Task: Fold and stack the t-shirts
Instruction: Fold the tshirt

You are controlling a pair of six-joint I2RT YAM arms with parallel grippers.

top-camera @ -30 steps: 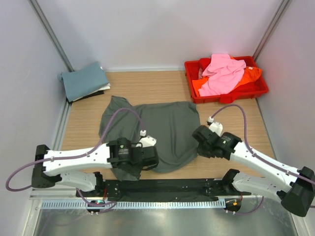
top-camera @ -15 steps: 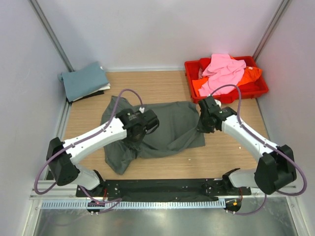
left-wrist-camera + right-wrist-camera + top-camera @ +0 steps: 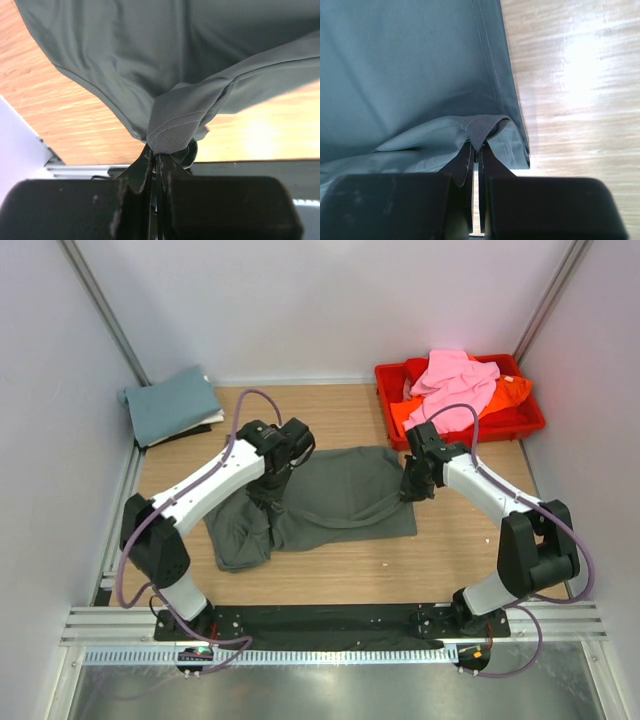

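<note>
While the left gripper (image 3: 156, 156) and right gripper (image 3: 476, 150) each pinched the hem of the dark grey t-shirt (image 3: 345, 495), bare table (image 3: 400, 562) lay open at 6 o'clock; only the wrist views showed the stitching.

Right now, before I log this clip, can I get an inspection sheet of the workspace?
Surface: wooden table, light grain.
Job's things: dark grey t-shirt mid-table, partly folded; teal t-shirt folded at far left; pink t-shirt and orange t-shirt heaped in the red tray at far right.
Clutter: nothing seen.
Grippers: left gripper fingers shut on a bunched edge of the dark grey t-shirt; right gripper fingers shut on its right hem.
Cables: purple cables loop above both wrists.
Surroundings: pale walls on three sides; metal rail along the near edge.
</note>
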